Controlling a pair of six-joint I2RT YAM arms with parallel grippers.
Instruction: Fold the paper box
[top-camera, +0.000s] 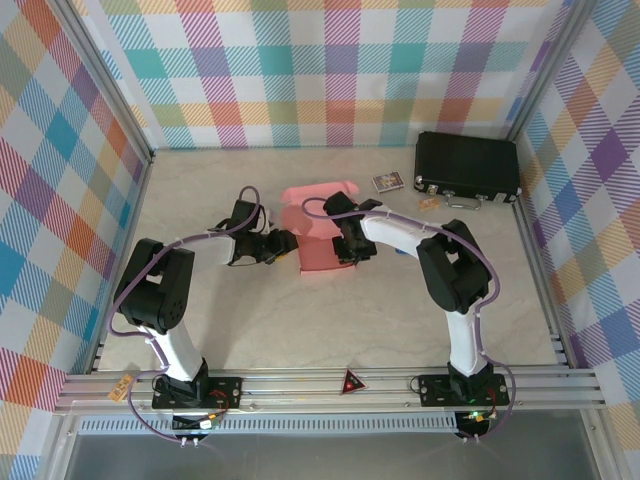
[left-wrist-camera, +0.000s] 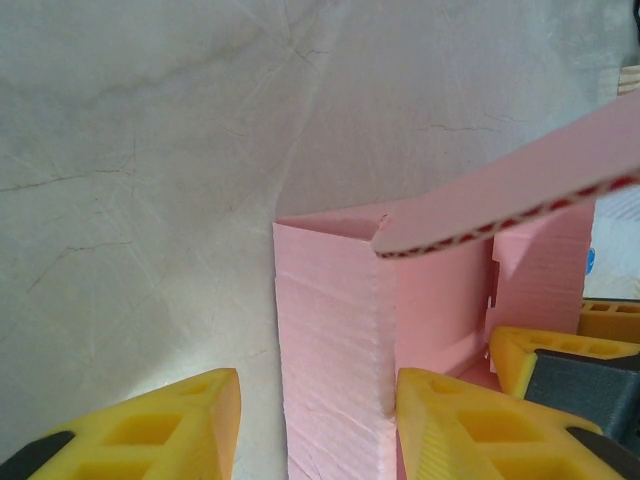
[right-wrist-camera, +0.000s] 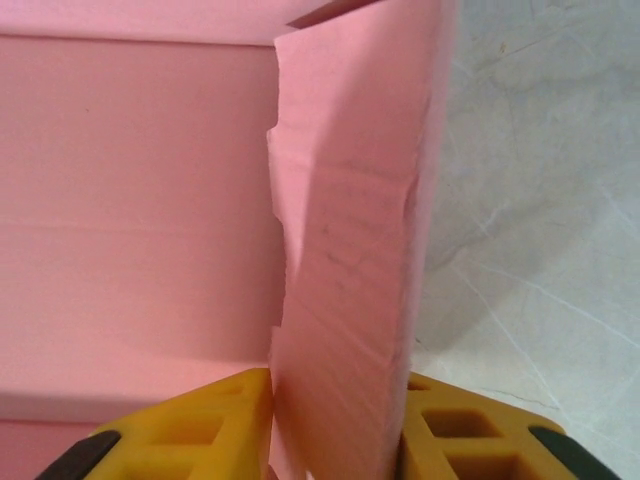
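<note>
- Sitting at the middle of the table (top-camera: 250, 330), the box (top-camera: 318, 258) is half-formed; its long axis runs near to far, with the side walls on the left and right and a loose flap (left-wrist-camera: 520, 195) at the far end, tilted over the inside.
- Left gripper (top-camera: 285, 246) reaches in from the left, so the box lies directly to its right; its jaws stand apart and straddle the upright left wall; the inner finger (left-wrist-camera: 470, 420) touches the card, while the outer finger (left-wrist-camera: 170, 425) is just beside it with a strip of table showing between.
- Right gripper (top-camera: 347, 245) comes from the right, so the box lies to its left; its jaws are clamped on the right wall, which stands nearly upright between the two yellow fingers (right-wrist-camera: 190, 425), both against the card.
- Both grippers are on the box, one per long side and facing each other across the short axis; neither is nearer.
- My judgement: the coming move turns on this opposition; each wall has to be worked along its near-to-far crease, pressing inward toward the other arm, and the far flap lies just beyond both grippers, so either would need only a short move to reach it.
- Risk, as I judge it: thin card may buckle if one side pushes harder than the other.
</note>
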